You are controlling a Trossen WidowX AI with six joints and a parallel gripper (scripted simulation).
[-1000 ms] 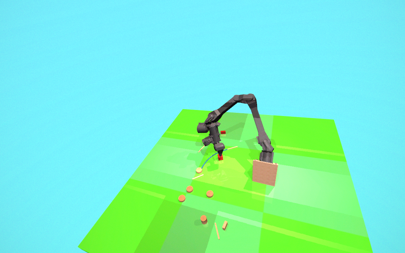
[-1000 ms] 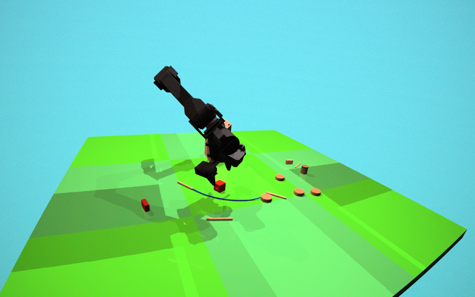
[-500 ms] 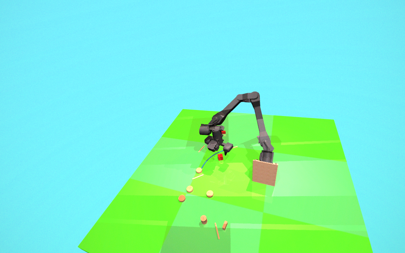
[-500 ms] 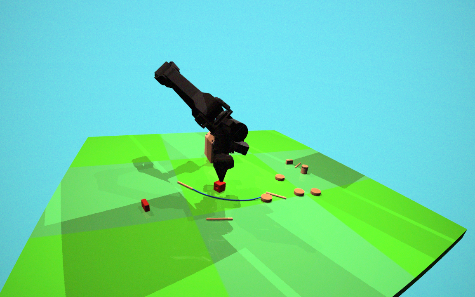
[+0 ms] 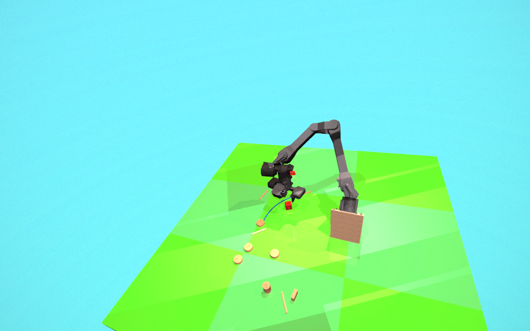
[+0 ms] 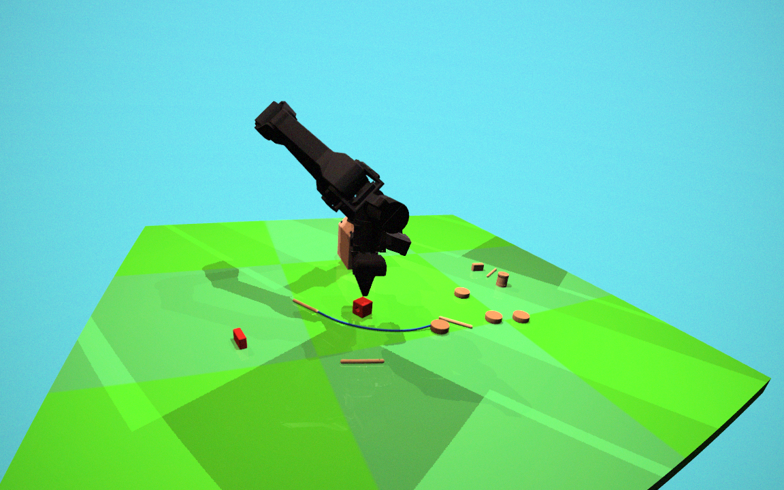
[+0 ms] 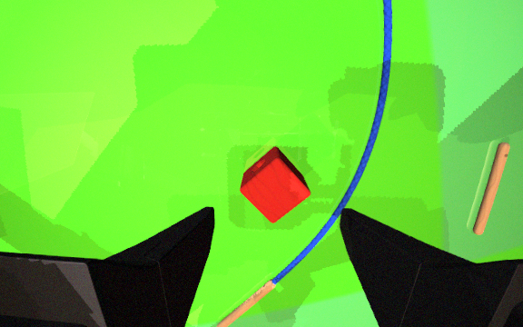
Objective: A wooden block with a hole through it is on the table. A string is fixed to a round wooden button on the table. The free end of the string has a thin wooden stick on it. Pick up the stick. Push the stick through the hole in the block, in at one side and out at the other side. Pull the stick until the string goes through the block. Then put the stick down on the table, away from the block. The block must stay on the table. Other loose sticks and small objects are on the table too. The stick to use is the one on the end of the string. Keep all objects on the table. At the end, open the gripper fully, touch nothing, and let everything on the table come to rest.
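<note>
The red block (image 5: pixel 288 205) (image 6: pixel 363 307) (image 7: pixel 275 193) stands on the table; its hole shows faintly in a side face. My gripper (image 6: pixel 365 295) (image 7: pixel 277 209) is open and empty, pointing down just above the block, with the block between the fingertips in the wrist view. The blue string (image 5: pixel 273 206) (image 6: pixel 376 330) (image 7: pixel 381 100) curves around the block from the round wooden button (image 5: pixel 260 222) (image 6: pixel 439 327). Its stick (image 5: pixel 308 192) (image 6: pixel 305 305) (image 7: pixel 245 304) lies flat on the table, outside the block. One finger hides part of the string and stick in the top view.
A loose stick (image 5: pixel 263 194) (image 6: pixel 362 361) (image 7: pixel 491 191) lies outside the string's curve; another (image 5: pixel 258 231) (image 6: pixel 455 322) lies by the button. A small red brick (image 5: pixel 292 173) (image 6: pixel 239 338) lies farther off. Several wooden discs (image 5: pixel 274 253) (image 6: pixel 461 292) and a big brown box (image 5: pixel 346 226) also stand there.
</note>
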